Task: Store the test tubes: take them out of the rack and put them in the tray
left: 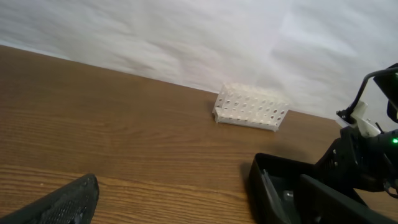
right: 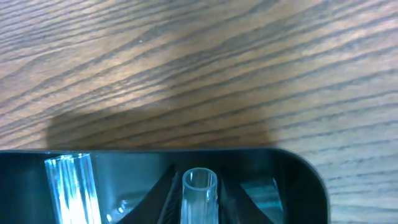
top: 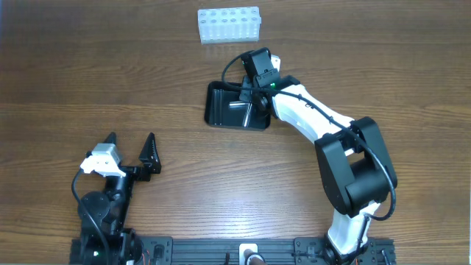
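test tube (right: 199, 186) in right gripper (top: 247, 99), lower end cut off

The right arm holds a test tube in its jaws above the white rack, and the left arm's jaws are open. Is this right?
Not fully. The right arm's jaws hold the test tube above the black tray, not above the white rack, which stands apart from the tray. The right wrist view shows this. The left arm's jaws are indeed open.
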`<move>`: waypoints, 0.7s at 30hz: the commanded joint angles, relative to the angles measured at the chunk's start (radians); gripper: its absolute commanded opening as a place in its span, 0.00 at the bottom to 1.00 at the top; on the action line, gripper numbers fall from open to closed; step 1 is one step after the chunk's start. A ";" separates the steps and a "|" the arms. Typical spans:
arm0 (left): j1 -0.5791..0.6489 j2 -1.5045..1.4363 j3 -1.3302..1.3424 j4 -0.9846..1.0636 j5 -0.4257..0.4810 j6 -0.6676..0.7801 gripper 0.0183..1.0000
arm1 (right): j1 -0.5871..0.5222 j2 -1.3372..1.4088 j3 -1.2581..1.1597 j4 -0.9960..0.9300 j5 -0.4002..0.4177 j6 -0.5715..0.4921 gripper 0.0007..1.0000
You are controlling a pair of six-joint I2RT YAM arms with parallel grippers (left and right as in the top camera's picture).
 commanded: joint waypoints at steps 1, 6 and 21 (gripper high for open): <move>0.004 -0.005 -0.004 -0.003 0.013 -0.007 1.00 | 0.006 0.013 -0.006 0.012 0.031 -0.011 0.24; 0.004 -0.005 -0.004 -0.003 0.013 -0.007 1.00 | 0.006 0.013 -0.006 0.012 0.031 -0.011 0.37; 0.004 -0.005 -0.004 -0.003 0.013 -0.007 1.00 | 0.010 -0.117 -0.005 0.170 -0.003 -0.029 0.99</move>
